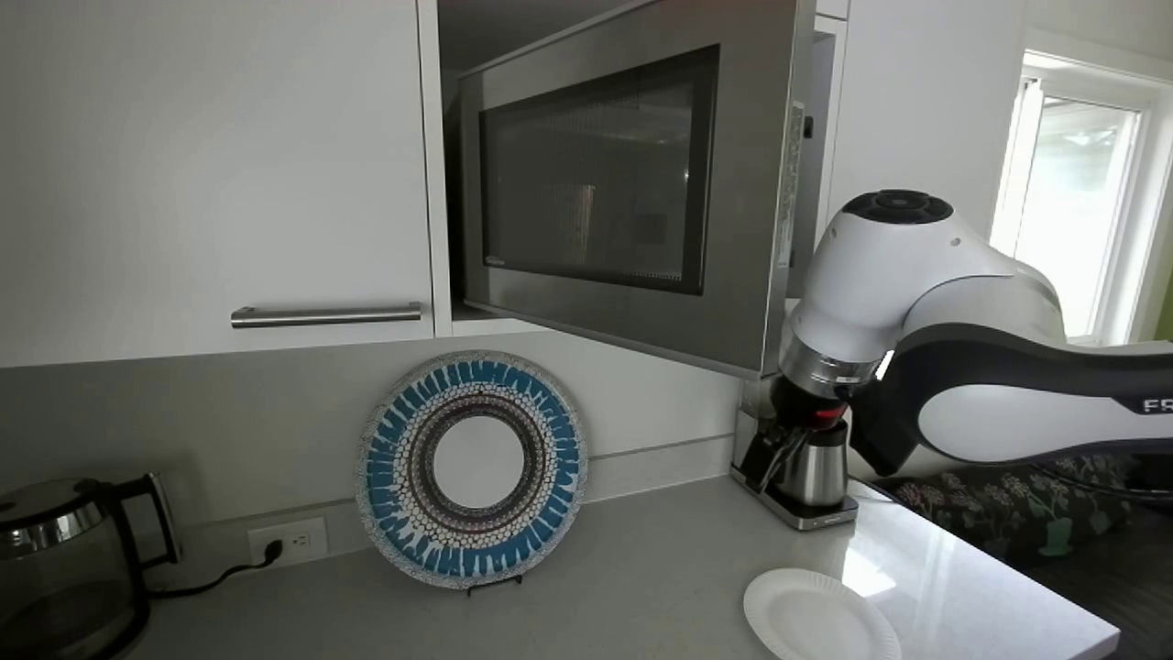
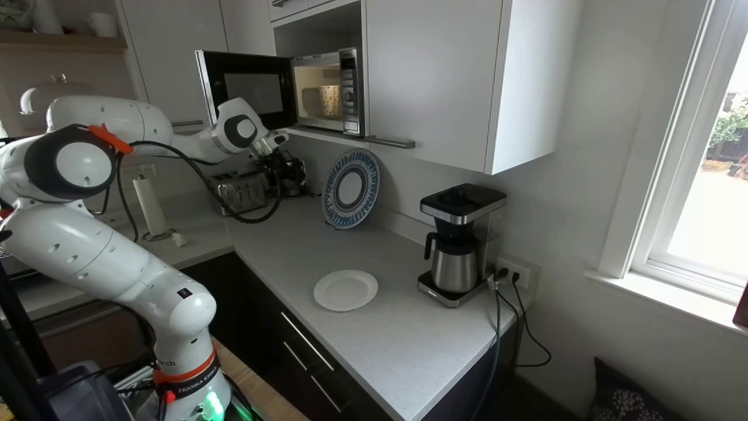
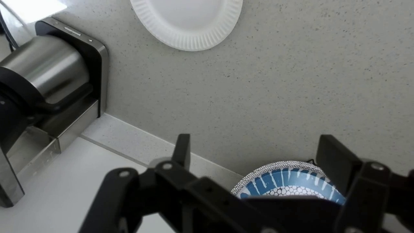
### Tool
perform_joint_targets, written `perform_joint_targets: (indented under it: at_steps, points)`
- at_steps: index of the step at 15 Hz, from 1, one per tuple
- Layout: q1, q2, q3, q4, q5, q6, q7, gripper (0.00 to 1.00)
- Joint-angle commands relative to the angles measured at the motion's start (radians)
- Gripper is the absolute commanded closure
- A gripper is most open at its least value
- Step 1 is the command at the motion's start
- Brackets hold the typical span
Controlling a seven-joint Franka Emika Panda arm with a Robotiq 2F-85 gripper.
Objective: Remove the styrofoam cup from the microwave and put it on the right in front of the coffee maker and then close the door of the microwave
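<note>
Wrist view: gripper (image 3: 256, 150) spread wide, nothing held. In an exterior view the cup (image 2: 331, 100) stands upright inside the microwave (image 2: 350, 92), above the gripper; likely raise first. Depth hard to judge.

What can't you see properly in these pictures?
Inside the cup: its own side hides it in an exterior view.
Microwave buttons: too small to read in an exterior view.
Glass pot: partly cut off by the picture's left edge in an exterior view.
</note>
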Motion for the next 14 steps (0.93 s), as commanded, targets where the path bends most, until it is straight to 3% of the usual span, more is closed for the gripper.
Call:
perform_joint_targets:
  at_steps: [1, 9, 14]
  points:
    - [0.013, -0.012, -0.011, 0.006, -0.005, -0.007, 0.008, 0.00]
    - [-0.032, -0.151, -0.008, 0.104, 0.126, -0.015, 0.283, 0.00]
    - [-0.120, -0.191, 0.001, 0.133, 0.074, 0.206, 0.359, 0.00]
